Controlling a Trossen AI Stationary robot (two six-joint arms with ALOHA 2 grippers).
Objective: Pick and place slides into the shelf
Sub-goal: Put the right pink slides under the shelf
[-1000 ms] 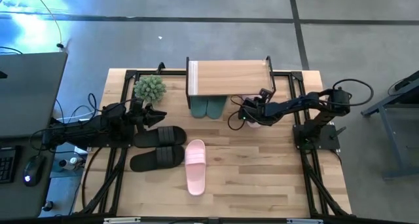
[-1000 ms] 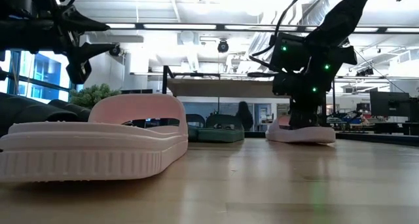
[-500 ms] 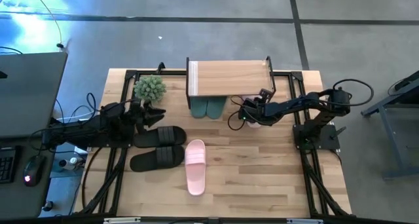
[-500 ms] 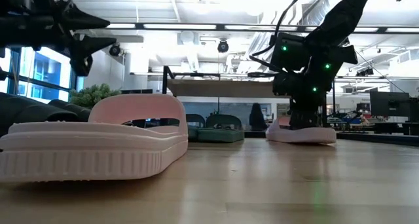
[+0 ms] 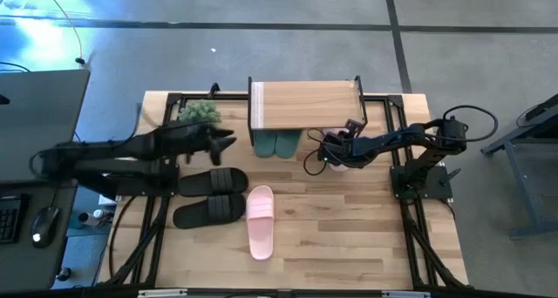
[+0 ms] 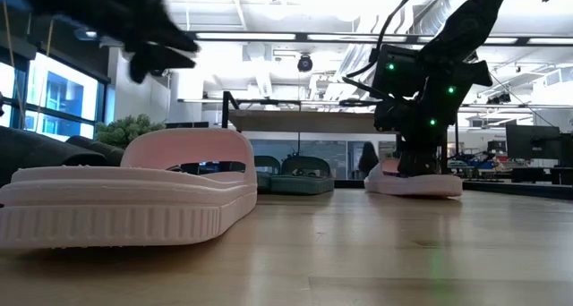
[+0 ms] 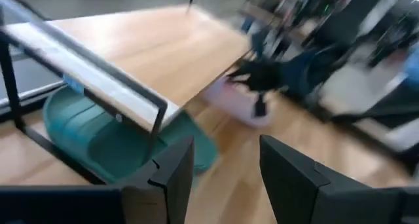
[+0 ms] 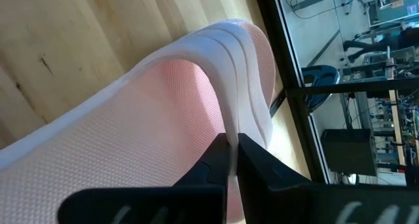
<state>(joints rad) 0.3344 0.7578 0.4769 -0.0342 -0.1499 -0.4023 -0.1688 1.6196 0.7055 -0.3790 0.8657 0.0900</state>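
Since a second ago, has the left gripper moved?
Yes. In the high view the left gripper has swung away from the black slides toward the shelf, now beside the plant; it is open and empty.

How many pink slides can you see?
2: one pink slide lies on the table's front middle; the other is gripped by the right end effector beside the shelf.
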